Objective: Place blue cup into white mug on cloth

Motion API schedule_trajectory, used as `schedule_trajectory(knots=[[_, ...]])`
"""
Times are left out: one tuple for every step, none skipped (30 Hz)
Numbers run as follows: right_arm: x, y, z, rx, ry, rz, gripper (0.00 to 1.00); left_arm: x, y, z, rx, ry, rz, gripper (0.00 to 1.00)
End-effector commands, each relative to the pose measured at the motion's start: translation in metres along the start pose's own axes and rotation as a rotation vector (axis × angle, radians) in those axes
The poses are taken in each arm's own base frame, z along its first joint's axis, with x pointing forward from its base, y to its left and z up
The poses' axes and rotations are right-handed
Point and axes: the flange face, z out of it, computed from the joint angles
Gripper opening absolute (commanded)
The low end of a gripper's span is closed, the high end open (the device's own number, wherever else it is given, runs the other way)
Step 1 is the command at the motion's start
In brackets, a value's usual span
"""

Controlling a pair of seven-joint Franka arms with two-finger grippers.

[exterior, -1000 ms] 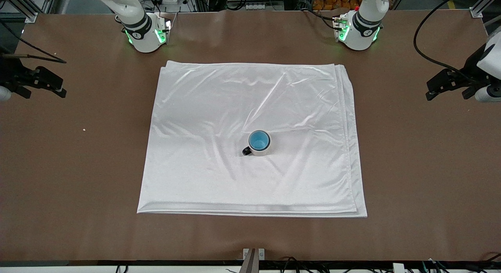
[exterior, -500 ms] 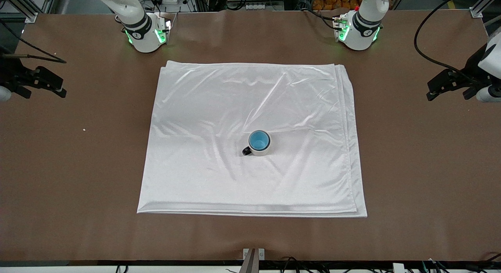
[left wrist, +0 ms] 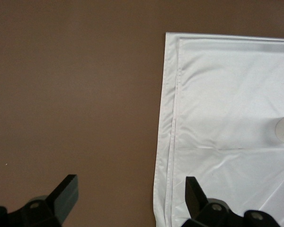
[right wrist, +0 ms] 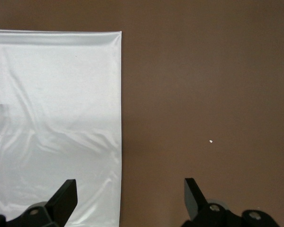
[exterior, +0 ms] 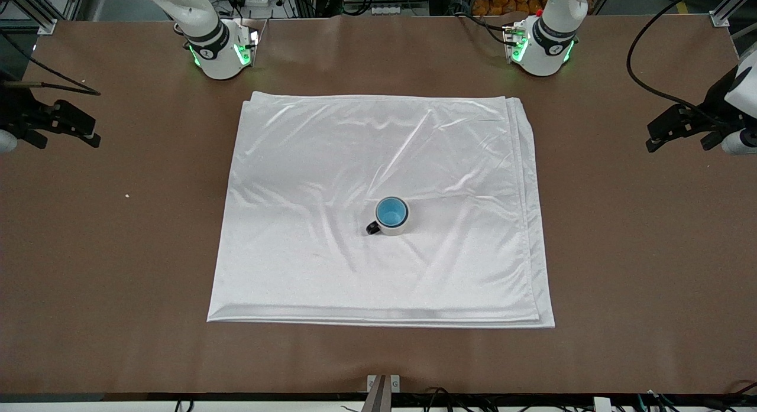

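Bench [exterior: 118,252]: matt brown covering, paper-like, smooth, with faint creases. Cloth [exterior: 331,164]: white satin-like fabric, glossy sheen, soft wrinkles, layered folded edges visible just beside the left hand [left wrist: 128,198]. White mug [exterior: 397,226]: cream outer wall, glazed-looking, with a glossy black handle. Blue cup [exterior: 391,211]: smooth bright blue inside. Right hand [right wrist: 128,198]: matt black fingers, plastic-looking.

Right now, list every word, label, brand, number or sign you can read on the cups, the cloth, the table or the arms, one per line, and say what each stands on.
None can be read.
Light-blue handleless cup nested in the cream-white mug with a black handle: no print visible.
Shiny white folded cloth: plain.
Brown table: plain.
Round dark marks on the two white arm bases: too small to read.
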Motion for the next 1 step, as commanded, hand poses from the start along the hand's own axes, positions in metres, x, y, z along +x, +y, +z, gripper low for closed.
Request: schedule_trajectory(knots=[[-0.0006, 0.0028, -0.0039, 0.012, -0.002, -0.007, 1.00, -0.0058, -0.0049, -0.0035, -0.006, 0.007, -0.004, 1.00]])
